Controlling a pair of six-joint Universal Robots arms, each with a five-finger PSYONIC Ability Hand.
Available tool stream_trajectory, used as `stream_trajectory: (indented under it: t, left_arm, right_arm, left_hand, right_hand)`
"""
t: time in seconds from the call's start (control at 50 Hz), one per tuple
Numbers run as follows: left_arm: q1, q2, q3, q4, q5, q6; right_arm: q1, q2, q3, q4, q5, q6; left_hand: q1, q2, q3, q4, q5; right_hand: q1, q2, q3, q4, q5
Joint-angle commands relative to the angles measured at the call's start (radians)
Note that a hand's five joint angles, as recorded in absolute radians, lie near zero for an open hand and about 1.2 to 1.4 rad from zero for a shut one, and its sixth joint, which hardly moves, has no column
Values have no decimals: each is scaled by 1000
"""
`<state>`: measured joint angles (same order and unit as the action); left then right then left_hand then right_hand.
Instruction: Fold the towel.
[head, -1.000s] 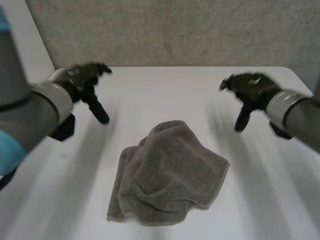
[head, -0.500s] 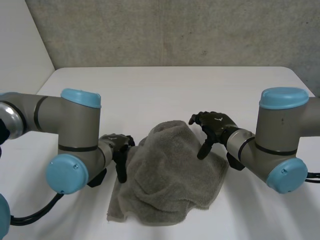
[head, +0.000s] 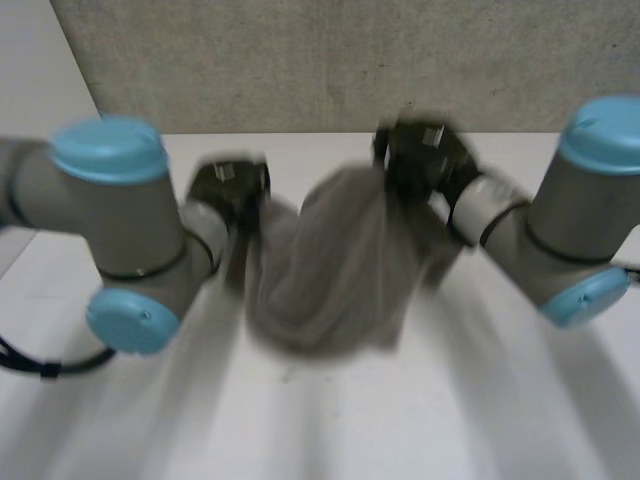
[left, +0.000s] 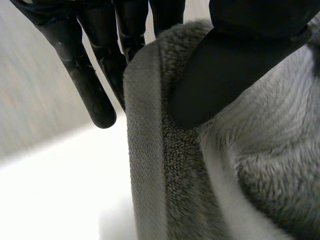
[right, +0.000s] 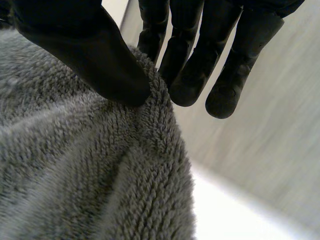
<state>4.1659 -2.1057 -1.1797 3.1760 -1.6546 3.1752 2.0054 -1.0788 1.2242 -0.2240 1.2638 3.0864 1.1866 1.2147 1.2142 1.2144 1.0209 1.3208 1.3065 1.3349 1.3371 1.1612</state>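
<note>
Our left hand (head: 230, 192) pinches the towel (head: 335, 260) edge, thumb (left: 225, 65) against fingers (left: 125, 30) | our right hand (head: 425, 158) pinches likewise (thumb on top) | left arm (head: 110, 215) and right arm (head: 590, 220) angle inward.

White table before a grey wall
The table (head: 330, 420) is plain white and smooth, its far edge rounded at the corners; directly behind it rises a rough, speckled grey wall (head: 300, 60); a pale white panel (head: 35, 80) closes the left side; the light is soft and even

White table (head: 330, 420), grey towel (head: 335, 270) bunched above its middle, whether its lower end touches the top unclear
</note>
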Motion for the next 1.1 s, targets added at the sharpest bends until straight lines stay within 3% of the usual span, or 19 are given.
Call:
stream_trajectory:
  t: [0.02,0.1,0.14,0.2,0.24,0.26,0.3,0.36,0.54,0.76,1.1]
  left_arm:
    - [13,203,6,276,-8,-9]
    - [14,242,-65,315,-5,-9]
    - [16,247,-115,312,-4,-9]
    - [19,248,-237,286,-1,-8]
    - [19,248,-303,265,2,-8]
    - [19,237,-380,239,6,-6]
    - [19,231,-434,217,6,-6]
    - [19,219,-532,185,9,-4]
    - [20,233,-708,119,10,2]
    - [25,274,-772,71,9,3]
    - [138,380,-818,104,6,88]
  right_arm:
    - [-4,-164,46,-345,75,0]
    - [-4,-174,69,-244,57,-12]
    - [-4,-170,104,-52,26,-73]
    - [-5,-162,123,52,11,-134]
    - [-10,-133,184,260,-9,-320]
    - [-10,-133,184,261,-9,-321]
    - [-31,-98,269,426,0,-513]
    - [-72,-84,358,526,-14,-641]
    - [-145,-107,480,546,-14,-681]
    - [-189,-187,523,546,-17,-718]
    - [-342,-257,459,411,-15,-695]
  left_hand:
    - [210,182,182,182,201]
    - [210,182,182,182,201]
    - [210,182,182,182,201]
    - [210,182,182,182,201]
    - [210,182,182,182,201]
    - [210,182,182,182,201]
    - [210,182,182,182,201]
    - [210,182,182,182,201]
    - [210,182,182,182,201]
    - [210,182,182,182,201]
    - [169,141,141,141,160]
  right_hand:
    - [75,90,61,59,61]
    - [75,90,61,59,61]
    - [75,90,61,59,61]
    - [75,90,61,59,61]
    - [75,90,61,59,61]
    - [75,90,61,59,61]
    - [75,90,61,59,61]
    - [75,90,61,59,61]
    - [75,90,61,59,61]
    - [75,90,61,59,61]
    - [75,90,61,59,61]
